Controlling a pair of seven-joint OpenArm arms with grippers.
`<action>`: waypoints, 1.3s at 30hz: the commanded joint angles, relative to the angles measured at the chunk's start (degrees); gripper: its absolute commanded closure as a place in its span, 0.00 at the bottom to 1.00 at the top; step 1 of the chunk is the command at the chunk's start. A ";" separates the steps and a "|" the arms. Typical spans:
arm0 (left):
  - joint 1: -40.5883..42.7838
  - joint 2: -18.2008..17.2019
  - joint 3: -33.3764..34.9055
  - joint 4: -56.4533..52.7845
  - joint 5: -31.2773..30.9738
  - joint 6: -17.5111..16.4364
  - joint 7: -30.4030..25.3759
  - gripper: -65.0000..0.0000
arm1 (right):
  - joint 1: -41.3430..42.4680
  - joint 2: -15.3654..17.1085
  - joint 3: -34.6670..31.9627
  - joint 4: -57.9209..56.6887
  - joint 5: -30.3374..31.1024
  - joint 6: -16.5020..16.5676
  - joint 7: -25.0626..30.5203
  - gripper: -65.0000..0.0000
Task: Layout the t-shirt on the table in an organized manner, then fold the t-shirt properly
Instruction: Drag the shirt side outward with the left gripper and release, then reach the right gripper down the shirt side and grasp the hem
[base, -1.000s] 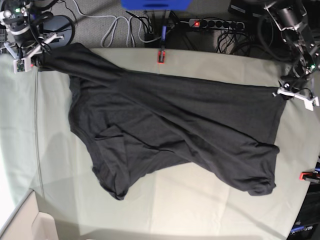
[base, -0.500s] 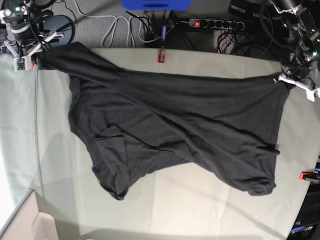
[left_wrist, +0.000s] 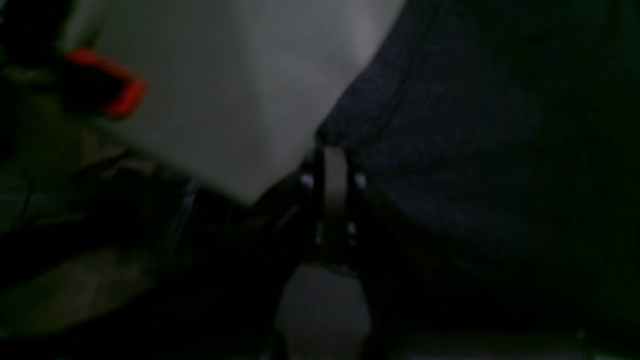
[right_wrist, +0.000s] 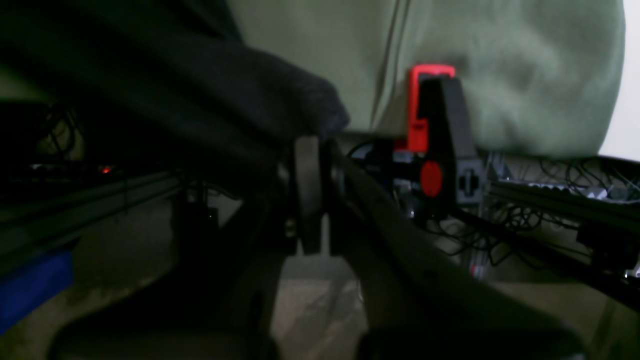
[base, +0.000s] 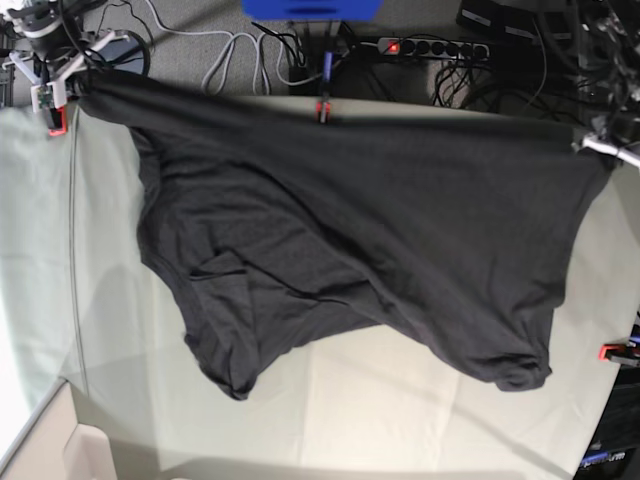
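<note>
**Shirt stretched between two raised arms**

At the far left corner, the right gripper (base: 70, 80) pinches one edge of the t-shirt (base: 350, 250). The shirt spans the table (base: 400, 420), its lower half rumpled. At the far right, the left gripper (base: 590, 145) clamps the opposite edge.

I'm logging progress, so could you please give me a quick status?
Both grippers shut on the dark charcoal knit t-shirt: left, right. Lower hem bunched. Nothing obstructing.
</note>
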 joint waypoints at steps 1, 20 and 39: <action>-0.18 -1.10 -1.05 1.00 -0.29 0.14 0.30 1.00 | -0.24 0.11 0.47 0.98 0.69 0.80 0.93 1.00; -1.23 -1.10 0.44 0.30 0.33 0.14 3.12 0.97 | -4.20 0.02 -5.15 -1.13 0.69 0.80 0.76 0.82; -9.94 -5.41 -2.28 1.44 -0.29 0.14 8.04 0.49 | 9.25 -6.91 11.11 0.46 0.69 0.80 0.84 0.45</action>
